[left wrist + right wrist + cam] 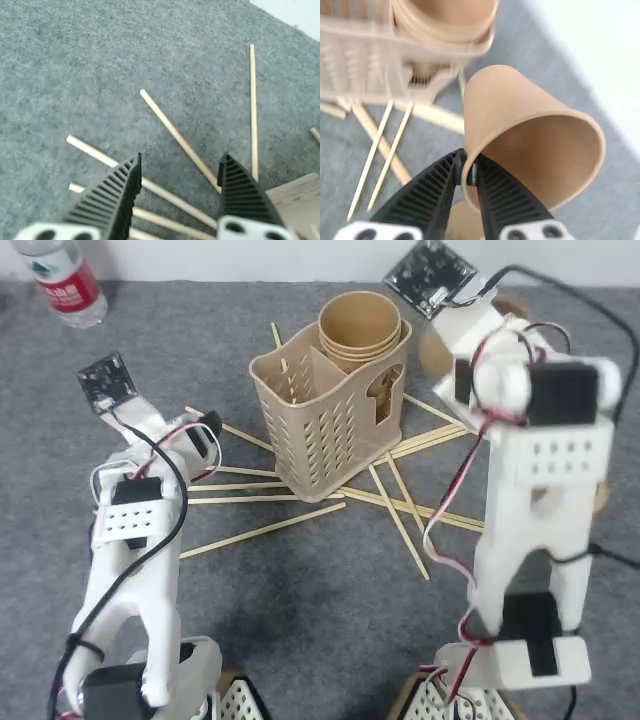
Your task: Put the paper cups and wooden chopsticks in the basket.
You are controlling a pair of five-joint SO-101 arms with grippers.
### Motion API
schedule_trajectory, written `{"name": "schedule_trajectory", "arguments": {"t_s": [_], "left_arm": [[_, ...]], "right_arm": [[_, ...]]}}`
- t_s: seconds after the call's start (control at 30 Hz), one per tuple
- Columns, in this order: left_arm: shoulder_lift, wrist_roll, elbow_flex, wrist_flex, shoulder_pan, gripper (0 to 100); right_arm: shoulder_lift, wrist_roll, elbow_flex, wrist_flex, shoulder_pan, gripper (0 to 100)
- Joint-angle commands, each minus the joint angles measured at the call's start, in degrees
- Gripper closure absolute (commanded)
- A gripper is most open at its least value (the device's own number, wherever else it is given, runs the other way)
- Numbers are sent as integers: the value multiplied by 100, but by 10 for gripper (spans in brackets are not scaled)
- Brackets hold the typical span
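basket (330, 430) matt plastic | cup (520, 125) smooth matt paper | chopsticks (177, 137) bare wood | mat (75, 60) rough fuzzy cloth

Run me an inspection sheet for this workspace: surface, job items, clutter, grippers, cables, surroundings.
Surface: grey mat, carpet-like.
Job's things: basket upright, with stacked paper cups in one compartment; many chopsticks loose on the mat around it; one more paper cup held off the mat.
Clutter: water bottle at the far corner.
Grippers: left gripper over loose chopsticks, jaws open; right gripper with jaws shut on the paper cup's rim.
Cables: wires run along both arms, none on the chopsticks.
Surroundings: pale wall beyond the mat.
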Motion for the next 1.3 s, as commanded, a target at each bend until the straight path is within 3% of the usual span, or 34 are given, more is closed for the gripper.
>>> {"name": "schedule_trajectory", "arguments": {"t_s": [0.0, 0.13, 0.43, 1.1, 1.17, 1.27], "left_arm": [[-97, -62, 4, -141, 0, 765], [-97, -62, 13, -149, 0, 765], [-105, -62, -31, -158, 9, 765], [-97, -70, 31, -281, 97, 765], [-97, -70, 31, -281, 97, 765], [-97, -70, 31, -281, 97, 765]], "right_arm": [[-268, -132, -607, -198, -470, 990], [-259, -114, -730, -734, -831, 990], [523, -105, -721, -1587, -857, 990], [1059, -132, -1292, -259, -1270, 985], [1138, -141, -1284, -295, -1279, 944], [1288, -527, -1284, -470, -1279, 772]]}}
